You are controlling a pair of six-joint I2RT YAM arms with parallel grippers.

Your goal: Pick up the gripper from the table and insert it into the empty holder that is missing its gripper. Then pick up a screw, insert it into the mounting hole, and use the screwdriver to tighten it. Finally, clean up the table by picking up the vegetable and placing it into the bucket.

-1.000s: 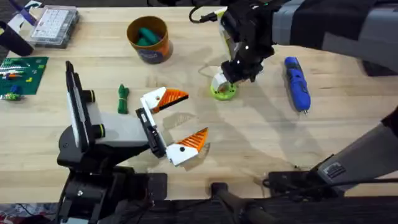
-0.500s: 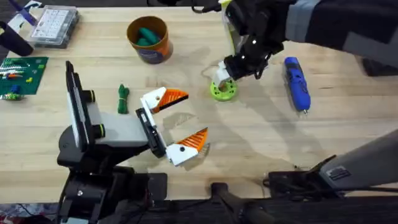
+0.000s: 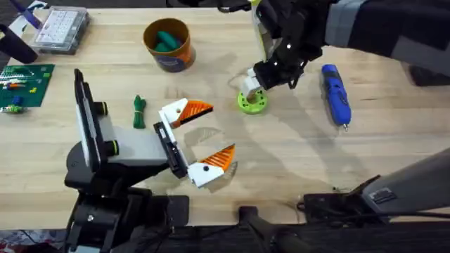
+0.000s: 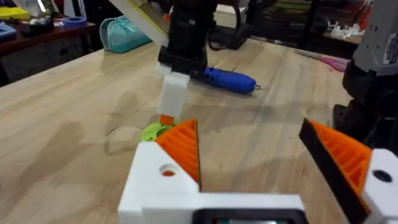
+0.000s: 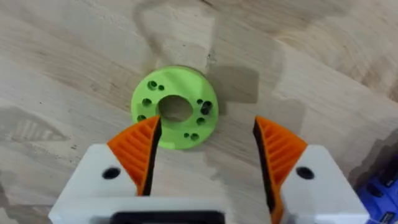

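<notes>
At the upper left of the overhead frame, a clear plastic parts box [image 3: 62, 29] and a green circuit board [image 3: 22, 86] are seen on the wide light wooden table [image 3: 295, 161]. Just right of them, at lower left, the large grey-and-black left gripper is held above the table, its black crossbar carrying two white finger pieces with orange ribbed tips, the upper one [image 3: 184, 112] and the lower one [image 3: 212, 166], spread apart. In the left wrist view the left gripper [image 4: 261, 158] is seen with its fingers held wide apart, nothing between them. The small dark green knotted vegetable [image 3: 138, 112] is lying beside the left gripper, with the round orange bucket [image 3: 168, 44] above it at top centre, teal-green pieces inside. Right of centre, the right gripper [image 5: 205, 152] is poised over the lime-green holed disc [image 5: 175, 115], its orange pads parted and empty. Farther right, the blue pen-shaped screwdriver [image 3: 335, 93] is resting flat on the wood.
</notes>
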